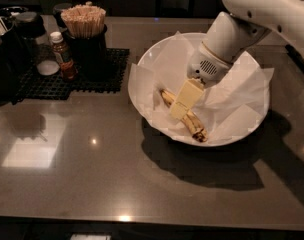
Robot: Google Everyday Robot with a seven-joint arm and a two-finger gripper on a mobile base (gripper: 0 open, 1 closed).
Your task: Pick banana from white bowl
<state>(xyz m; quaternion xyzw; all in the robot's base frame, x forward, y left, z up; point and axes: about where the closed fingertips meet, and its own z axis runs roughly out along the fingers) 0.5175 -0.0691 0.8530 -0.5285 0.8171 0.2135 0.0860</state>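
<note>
Nearest the lower edge of the frame the dark, glossy table (92, 184) carries only reflections of the lights; beyond that, right of centre, sits the white bowl (148, 60), lined with crinkled paper sheets (242, 91).

The banana (196, 128) lies inside the bowl on the paper, slanting from the bowl's middle down toward its lower rim; its dark, spotted lower end shows plainly, and its upper end peeps out at the other side of the end effector (179, 111). The end effector is down in the bowl, laid across the banana's middle, with the white arm (227, 39) reaching in from the upper right; whether it is spread around the fruit or already pressed onto it I cannot tell, since it covers just that part.

By my reading the approach is done and the task stands at the grasp itself; the banana looks to be resting on the paper, not lifted, so a firm hold and the lift clear of the rim are left to do.

Farther off, at the upper left, a black mat (52, 86) holds a small sauce bottle (63, 56) and a dark cup of wooden sticks (84, 21), well apart from the bowl.
</note>
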